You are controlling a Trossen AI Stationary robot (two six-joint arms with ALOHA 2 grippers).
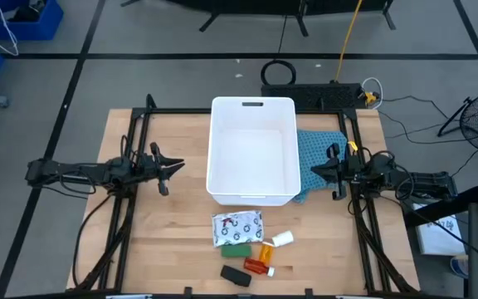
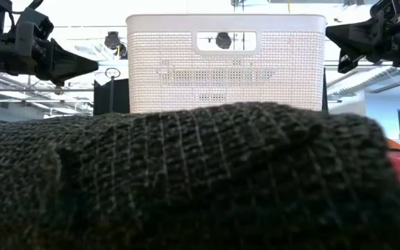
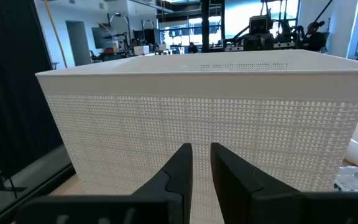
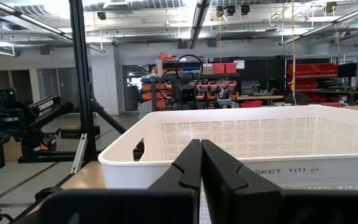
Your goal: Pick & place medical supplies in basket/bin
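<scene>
High view: big white tub [image 1: 253, 149] with rounded corners mid-table, small supplies [image 1: 247, 245] in a bunch near the front edge, blue cloth [image 1: 318, 154] touching the tub's right side. Left gripper [image 1: 171, 169] and right gripper [image 1: 315, 172] beside the tub, each pinched narrow, holding nothing. Low view only: woven holes in the tub wall, dark knit block [image 2: 186, 180] up close.
</scene>
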